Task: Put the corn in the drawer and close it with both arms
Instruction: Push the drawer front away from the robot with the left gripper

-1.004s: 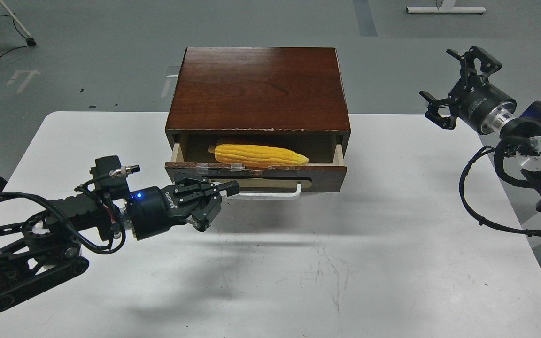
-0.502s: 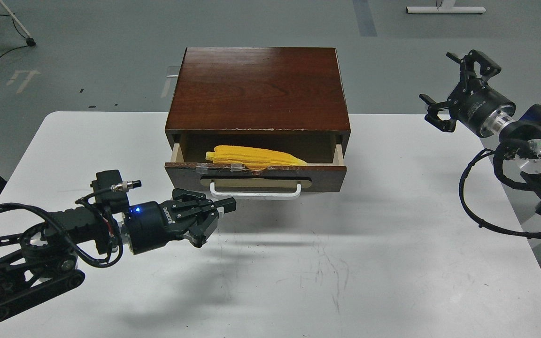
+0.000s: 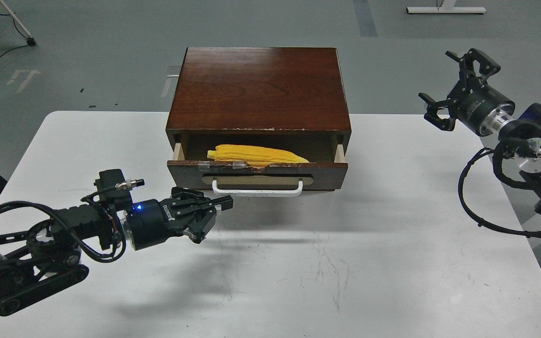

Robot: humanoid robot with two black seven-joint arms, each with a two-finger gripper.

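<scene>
view: head, single camera | position: high, at the robot's own head | facing: forward and down onto the white tabletop (image 3: 392,263) | range: moderate, whole tabletop width in frame, grey floor beyond | centre: cabinet with drawer (image 3: 256,170) | edges: left arm (image 3: 40,249) enters lower left, right arm (image 3: 529,155) from right | shared views: none

The corn (image 3: 257,155) is yellow. The drawer (image 3: 257,172) is dark brown with a white handle (image 3: 257,190). The table (image 3: 392,263) is white. Both grippers are black.
</scene>
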